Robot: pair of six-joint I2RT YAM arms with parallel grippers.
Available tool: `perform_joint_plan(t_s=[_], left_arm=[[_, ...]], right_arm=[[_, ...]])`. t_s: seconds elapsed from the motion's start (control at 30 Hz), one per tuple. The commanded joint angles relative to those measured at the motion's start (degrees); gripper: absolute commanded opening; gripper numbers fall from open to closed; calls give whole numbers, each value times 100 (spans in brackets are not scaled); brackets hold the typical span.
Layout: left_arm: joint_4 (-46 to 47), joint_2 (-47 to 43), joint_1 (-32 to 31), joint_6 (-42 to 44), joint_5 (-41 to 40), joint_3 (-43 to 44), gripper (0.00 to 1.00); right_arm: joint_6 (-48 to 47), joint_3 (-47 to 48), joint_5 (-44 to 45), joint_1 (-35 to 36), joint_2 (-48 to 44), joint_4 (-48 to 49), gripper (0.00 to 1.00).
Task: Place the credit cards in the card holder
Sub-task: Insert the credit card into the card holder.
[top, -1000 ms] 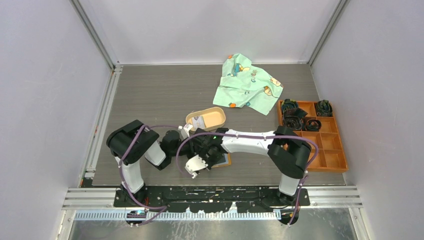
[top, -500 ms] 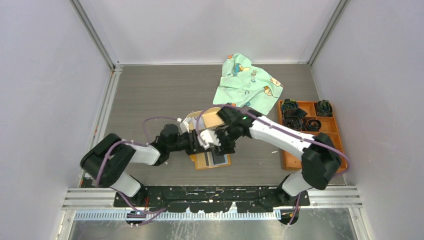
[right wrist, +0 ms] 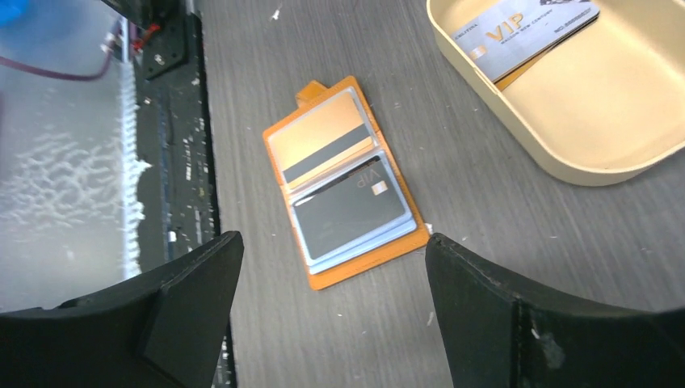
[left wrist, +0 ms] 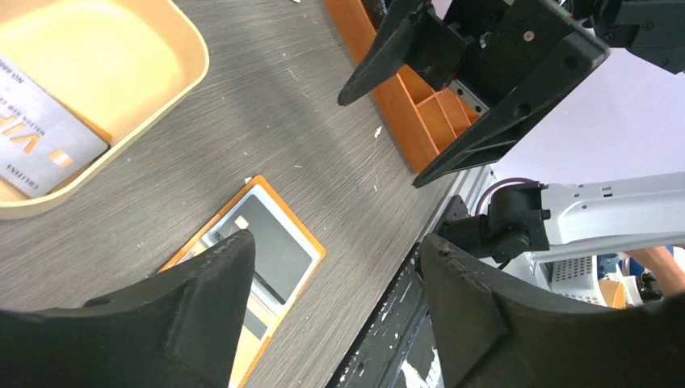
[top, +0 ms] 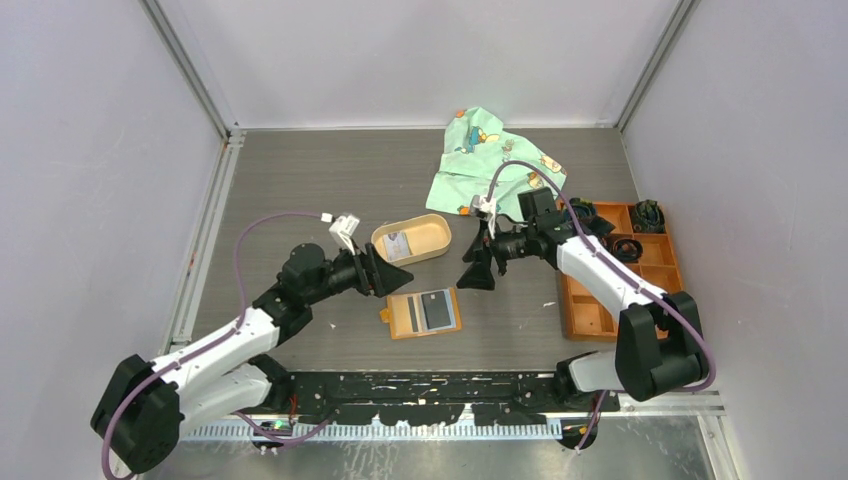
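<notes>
While the card holder (right wrist: 363,254) lay open on the worktop with cards (right wrist: 349,208) tucked in, the left gripper (top: 400,280) and right gripper (top: 478,270) hung released, empty. Beyond, another credit card (right wrist: 525,28) waited in the tray (right wrist: 565,166); fetching it seemed next.

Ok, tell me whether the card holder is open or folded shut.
Open. The card holder lies spread flat on the table, both inner halves facing up, with credit cards showing on both halves.

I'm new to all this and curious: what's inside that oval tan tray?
A pale card printed VIP lies at one end of the oval tray. An orange-gold card peeks out from under that card.
</notes>
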Motion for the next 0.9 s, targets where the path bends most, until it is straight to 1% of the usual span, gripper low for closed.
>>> perform_joint_plan(t_s=[0.0, 0.07, 0.13, 0.17, 0.3, 0.37, 0.5, 0.53, 0.57, 0.6, 0.63, 0.77, 0.87], left_arm=[[391, -130, 32, -197, -143, -281, 77], [639, -36, 31, -428, 143, -302, 77], [721, 71, 31, -696, 277, -293, 77], [778, 125, 27, -797, 318, -310, 77], [1088, 199, 28, -1119, 269, -509, 76], [1240, 147, 32, -1274, 126, -658, 76], [1519, 56, 37, -1527, -158, -920, 76], [1533, 42, 40, -1592, -214, -964, 76], [1542, 32, 38, -1645, -250, -1000, 76], [1557, 41, 41, -1684, -267, -1023, 76], [1563, 67, 41, -1729, -268, -1041, 75], [1768, 254, 36, -2085, -228, -1090, 75], [1917, 457, 40, -2234, -148, -1038, 72]], right_arm=[[834, 56, -672, -186, -51, 159, 89], [1044, 68, -663, -209, 44, 172, 91], [1282, 69, -568, -227, 124, 215, 98], [1404, 62, -503, -245, 158, 264, 99], [2190, 24, -241, -396, 233, 611, 100], [2807, 4, -393, -624, 333, 879, 99], [4186, -19, -1022, -1318, 770, 1164, 100], [4283, -34, -1004, -1430, 819, 1124, 100], [4063, -7, -902, -1478, 816, 888, 100], [3631, 58, -781, -1483, 729, 468, 99], [3428, 55, -657, -1467, 602, 346, 99], [3500, -227, -75, -1461, 2, 768, 100], [3491, -288, 262, -1471, -171, 853, 99]])
